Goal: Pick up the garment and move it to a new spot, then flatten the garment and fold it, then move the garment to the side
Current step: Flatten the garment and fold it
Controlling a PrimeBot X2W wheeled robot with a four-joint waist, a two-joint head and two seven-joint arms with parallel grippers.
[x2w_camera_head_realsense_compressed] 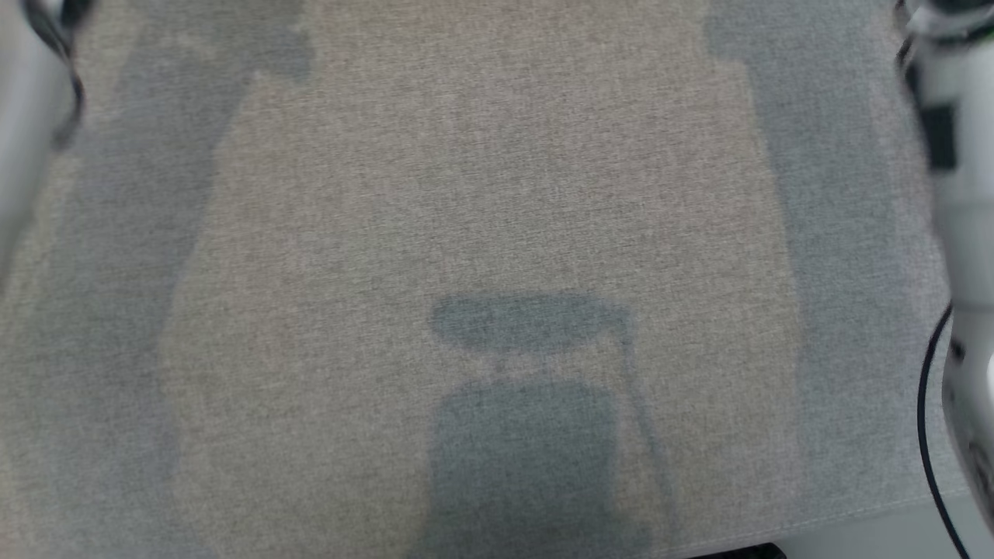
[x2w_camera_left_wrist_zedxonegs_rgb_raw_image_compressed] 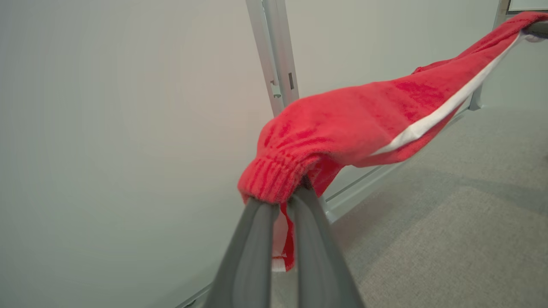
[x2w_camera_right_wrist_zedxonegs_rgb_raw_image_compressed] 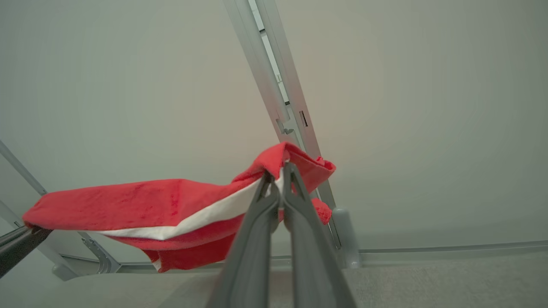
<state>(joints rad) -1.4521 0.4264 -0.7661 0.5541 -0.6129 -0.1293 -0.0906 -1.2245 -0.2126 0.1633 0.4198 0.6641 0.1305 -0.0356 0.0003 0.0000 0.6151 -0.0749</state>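
The garment (x2w_camera_left_wrist_zedxonegs_rgb_raw_image_compressed: 364, 115) is red terry cloth with a white stripe, and it hangs stretched in the air between both grippers above the grey table (x2w_camera_left_wrist_zedxonegs_rgb_raw_image_compressed: 449, 239). My left gripper (x2w_camera_left_wrist_zedxonegs_rgb_raw_image_compressed: 280, 199) is shut on its ribbed end. The cloth runs from there up to the far right, where the right gripper (x2w_camera_left_wrist_zedxonegs_rgb_raw_image_compressed: 536, 31) holds the other end. In the right wrist view my right gripper (x2w_camera_right_wrist_zedxonegs_rgb_raw_image_compressed: 279, 173) is shut on a bunched corner of the garment (x2w_camera_right_wrist_zedxonegs_rgb_raw_image_compressed: 141, 205), and the left gripper (x2w_camera_right_wrist_zedxonegs_rgb_raw_image_compressed: 21, 244) grips the far end at lower left.
The head view looks down on the grey fabric table top (x2w_camera_head_realsense_compressed: 497, 194) with arm shadows, pale forearms at the left (x2w_camera_head_realsense_compressed: 31, 140) and right (x2w_camera_head_realsense_compressed: 963, 194) edges, and the table's front edge (x2w_camera_head_realsense_compressed: 854, 516). A pale wall with a metal post (x2w_camera_right_wrist_zedxonegs_rgb_raw_image_compressed: 278, 98) stands behind the table.
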